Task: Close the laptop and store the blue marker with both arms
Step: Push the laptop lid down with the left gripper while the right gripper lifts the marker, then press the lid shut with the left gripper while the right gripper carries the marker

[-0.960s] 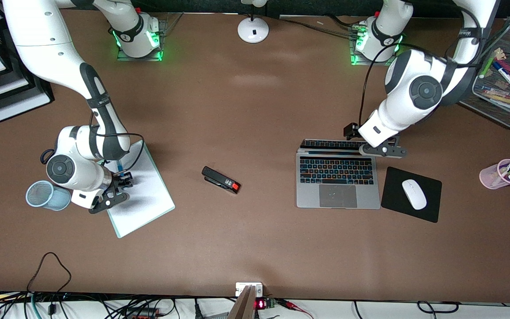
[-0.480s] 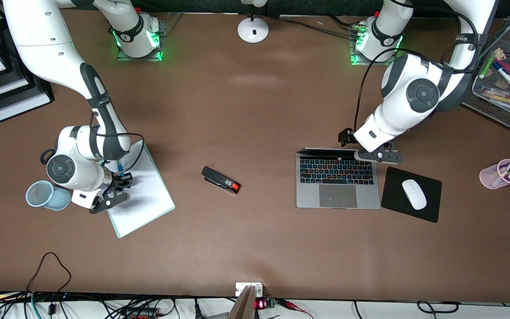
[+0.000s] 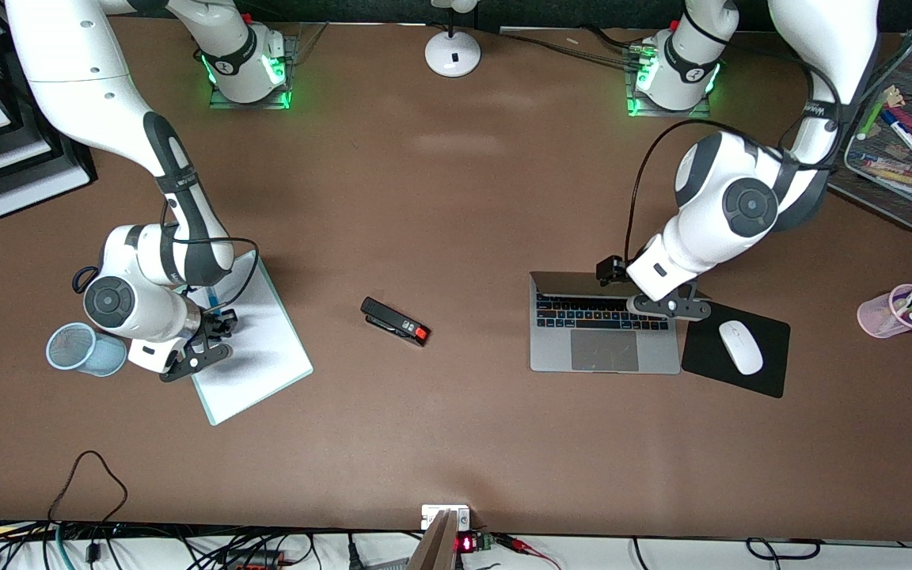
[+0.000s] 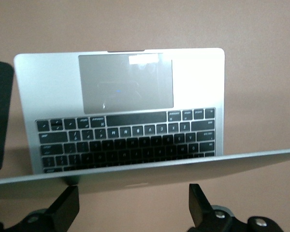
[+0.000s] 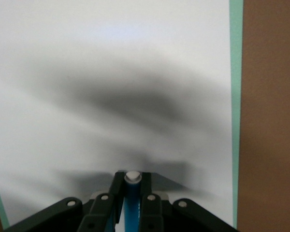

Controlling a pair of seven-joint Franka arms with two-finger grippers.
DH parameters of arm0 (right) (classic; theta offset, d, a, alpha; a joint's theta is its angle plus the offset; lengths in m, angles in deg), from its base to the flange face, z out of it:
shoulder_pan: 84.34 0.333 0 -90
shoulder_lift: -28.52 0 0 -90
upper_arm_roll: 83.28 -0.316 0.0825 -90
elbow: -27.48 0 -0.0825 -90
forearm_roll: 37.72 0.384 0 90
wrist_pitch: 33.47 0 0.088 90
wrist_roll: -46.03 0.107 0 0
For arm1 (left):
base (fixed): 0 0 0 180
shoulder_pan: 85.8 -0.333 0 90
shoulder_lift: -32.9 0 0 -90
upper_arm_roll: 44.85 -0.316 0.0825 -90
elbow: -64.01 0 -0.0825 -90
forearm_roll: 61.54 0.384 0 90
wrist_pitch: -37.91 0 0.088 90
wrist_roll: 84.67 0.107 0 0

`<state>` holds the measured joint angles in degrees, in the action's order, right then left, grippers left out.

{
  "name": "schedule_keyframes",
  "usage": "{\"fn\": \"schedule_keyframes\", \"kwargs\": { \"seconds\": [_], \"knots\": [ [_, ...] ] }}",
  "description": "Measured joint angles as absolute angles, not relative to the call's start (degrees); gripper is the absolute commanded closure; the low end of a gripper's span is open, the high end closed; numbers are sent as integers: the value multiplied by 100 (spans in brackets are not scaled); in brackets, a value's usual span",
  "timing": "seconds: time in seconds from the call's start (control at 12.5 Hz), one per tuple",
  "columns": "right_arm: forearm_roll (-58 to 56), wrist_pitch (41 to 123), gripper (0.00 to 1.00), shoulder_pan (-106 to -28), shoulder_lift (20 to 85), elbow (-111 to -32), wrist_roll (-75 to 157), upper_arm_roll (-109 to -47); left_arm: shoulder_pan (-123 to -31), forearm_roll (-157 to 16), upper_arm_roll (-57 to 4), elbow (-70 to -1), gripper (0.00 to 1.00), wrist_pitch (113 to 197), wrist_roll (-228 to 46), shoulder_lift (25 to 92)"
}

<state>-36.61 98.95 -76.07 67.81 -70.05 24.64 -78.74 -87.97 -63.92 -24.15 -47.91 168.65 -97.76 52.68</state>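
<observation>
Now, right gripper [image 5: 131,200] clamped on blue marker [image 5: 132,208] — left gripper [image 4: 133,205] spread, pens in pink cup [image 3: 875,315].

Brown table [image 3: 456,198], laptop [image 3: 603,352], mouse pad [image 3: 733,380], stapler [image 3: 395,321], whiteboard [image 3: 254,356], perhaps mesh cup [image 3: 76,348].

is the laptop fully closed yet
No, the laptop lid is only partly lowered in the left wrist view, with the keyboard and trackpad still showing under its edge.
</observation>
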Motion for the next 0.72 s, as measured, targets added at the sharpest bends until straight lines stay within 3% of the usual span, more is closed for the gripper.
{"fn": "schedule_keyframes", "kwargs": {
  "seconds": [0.24,0.72],
  "knots": [
    [-3661,9962,91,-7598,6564,-6962,2464,-7874,-8724,-6363,-2414,-4767,0,17232,-9771,5470],
    [-3655,9967,93,-7577,5504,-6917,1504,-7875,-8615,-5937,-2415,-4230,0,17329,-9775,5906]
  ]
}}
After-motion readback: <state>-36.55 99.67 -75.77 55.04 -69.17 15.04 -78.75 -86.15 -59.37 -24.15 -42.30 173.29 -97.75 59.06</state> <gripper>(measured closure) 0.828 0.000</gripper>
